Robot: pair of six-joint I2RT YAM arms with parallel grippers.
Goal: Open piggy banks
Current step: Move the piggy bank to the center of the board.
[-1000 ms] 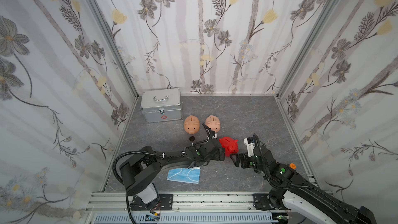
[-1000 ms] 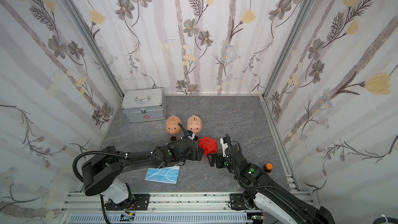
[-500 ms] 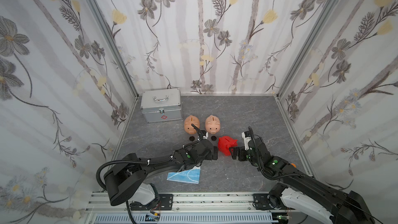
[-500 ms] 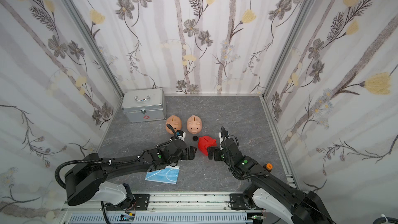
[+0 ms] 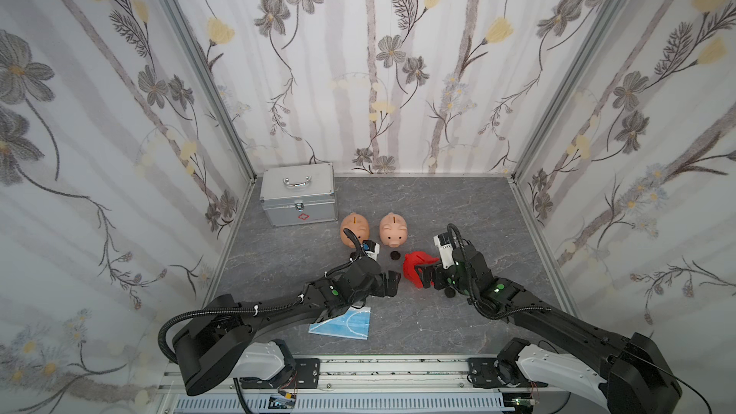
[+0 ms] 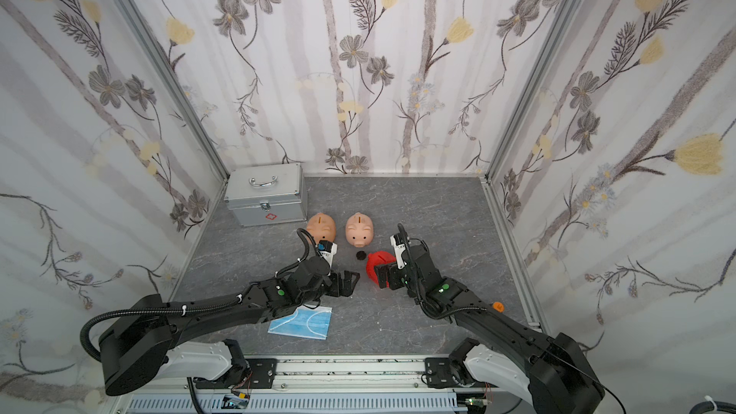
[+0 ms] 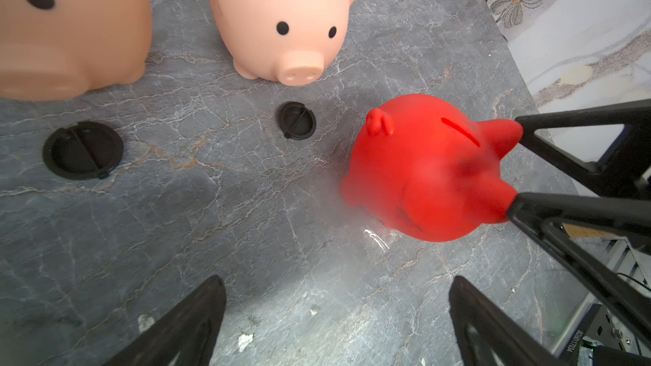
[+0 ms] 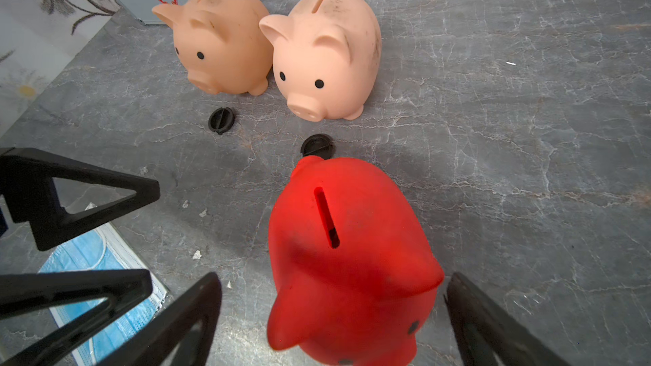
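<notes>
Enclosing grey marbled tabletop [image 5: 458,209]: floral walls [image 5: 398,73]; red piggy bank [image 5: 416,268] atop.

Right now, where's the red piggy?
In a top view the red piggy bank stands mid-table, between the open jaws of the right tool, near the paler pink pig.

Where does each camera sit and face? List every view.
Top views: high at the front, looking down onto the table; left arm and right arm show.
Left wrist: behind the left gripper, facing the red piggy bank.
Right wrist: behind the right gripper, facing the pink piggy banks.
Shared: both wrist views catch the red piggy bank and two black plugs.
</notes>
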